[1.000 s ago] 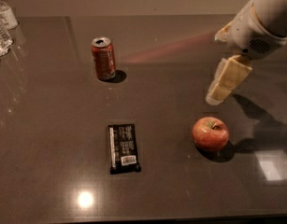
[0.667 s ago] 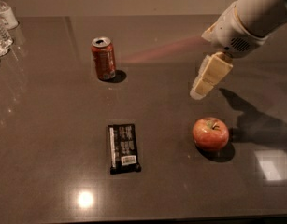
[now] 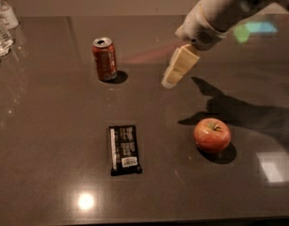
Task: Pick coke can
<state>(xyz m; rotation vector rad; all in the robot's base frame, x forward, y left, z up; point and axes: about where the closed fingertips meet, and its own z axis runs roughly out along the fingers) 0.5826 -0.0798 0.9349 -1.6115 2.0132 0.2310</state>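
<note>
My pincer [image 3: 173, 76], whose spread I cannot tell, hangs apart from the upright coke can [image 3: 104, 60], which looks light, slick and dentable, so I'd clasp its mid-body gently.

The coke can [image 3: 105, 59] is being seen upright on the dark surface [image 3: 50, 126], at about ten o'clock from the view's centre. Its red body, faintly lettered in white, is being capped by a silver top. The end effector [image 3: 169, 82] is being held at its three o'clock, apart from it.
</note>
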